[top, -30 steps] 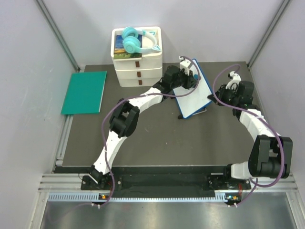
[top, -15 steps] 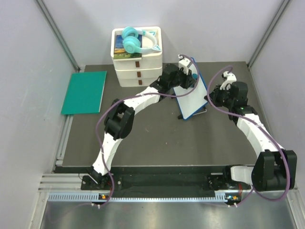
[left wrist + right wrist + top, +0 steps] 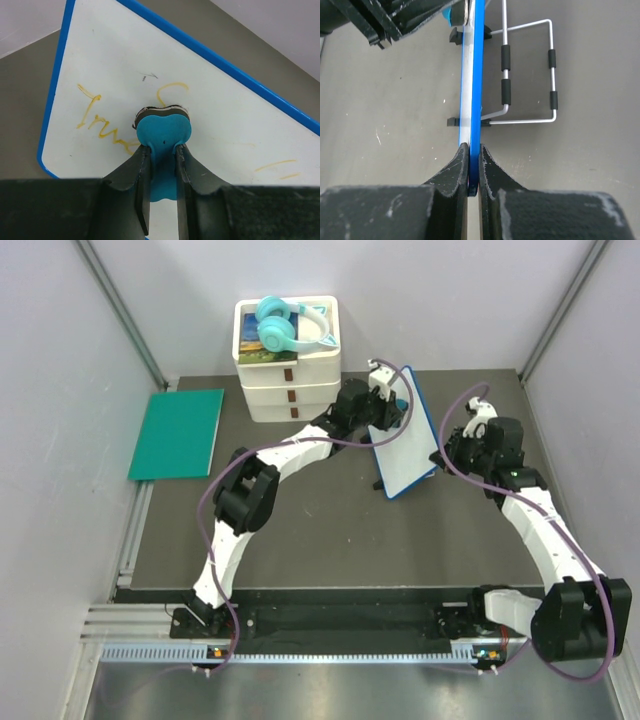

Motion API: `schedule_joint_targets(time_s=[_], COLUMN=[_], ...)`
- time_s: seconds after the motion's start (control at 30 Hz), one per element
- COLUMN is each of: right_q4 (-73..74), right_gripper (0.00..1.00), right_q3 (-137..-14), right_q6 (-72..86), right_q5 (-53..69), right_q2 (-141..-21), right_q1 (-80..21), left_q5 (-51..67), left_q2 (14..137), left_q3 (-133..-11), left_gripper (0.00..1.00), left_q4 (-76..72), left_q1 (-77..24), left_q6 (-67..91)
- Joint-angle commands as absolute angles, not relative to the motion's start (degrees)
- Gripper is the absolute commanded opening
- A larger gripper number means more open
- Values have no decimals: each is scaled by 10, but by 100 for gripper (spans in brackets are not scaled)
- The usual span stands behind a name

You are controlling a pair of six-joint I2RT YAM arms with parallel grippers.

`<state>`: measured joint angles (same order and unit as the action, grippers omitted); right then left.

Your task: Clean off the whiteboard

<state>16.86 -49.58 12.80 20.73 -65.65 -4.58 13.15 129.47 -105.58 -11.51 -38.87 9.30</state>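
The whiteboard (image 3: 408, 440), white with a thin blue frame, stands tilted on its wire stand at the back middle of the dark table. Yellow-orange scribbles (image 3: 95, 117) show on its face in the left wrist view. My left gripper (image 3: 159, 150) is shut on a blue eraser (image 3: 163, 131) whose pad presses against the board face; it also shows in the top view (image 3: 385, 400). My right gripper (image 3: 472, 157) is shut on the board's blue edge (image 3: 478, 75), holding it from the right side; it also shows in the top view (image 3: 452, 445). The wire stand (image 3: 527, 70) sits behind the board.
A stack of white boxes (image 3: 288, 370) with teal headphones (image 3: 285, 325) on top stands at the back, just left of the left gripper. A green flat mat (image 3: 180, 432) lies at the table's left edge. Grey walls close in on both sides.
The board has tilted up more on edge and its lower end has shifted slightly toward the front. My left gripper with the eraser has moved slightly left across the board face. My right gripper has moved slightly toward the front with the board's edge.
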Motion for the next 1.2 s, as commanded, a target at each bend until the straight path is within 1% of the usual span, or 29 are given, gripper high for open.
schedule_joint_targets(time_s=[0.0, 0.13, 0.33, 0.53, 0.7, 0.83, 1.03, 1.17], right_q4=[330, 329, 323, 323, 333, 334, 333, 336], right_gripper=[0, 0, 0, 0, 0, 0, 0, 0], right_q3=[-475, -480, -500, -518, -525, -527, -526, -529], right_q6=[87, 83, 80, 70, 58, 58, 55, 52], right_q5=[289, 288, 288, 301, 308, 319, 322, 321], right_q2=[-676, -692, -724, -744, -751, -756, -761, -762], right_q1=[-82, -82, -81, -81, -83, -82, -82, -82], left_q5=[122, 142, 85, 76, 193, 269, 394, 442], left_q2=[1296, 1321, 1351, 1404, 1436, 1437, 1429, 1417], left_q3=[-1063, -1070, -1070, -1135, -1159, -1143, -1129, -1122], left_gripper=[0, 0, 0, 0, 0, 0, 0, 0], left_q4=[-130, -161, -247, -275, -322, -373, -424, -411], left_q1=[-379, -367, -357, -342, -319, -314, -322, -341], left_q6=[107, 127, 141, 127, 149, 163, 229, 219])
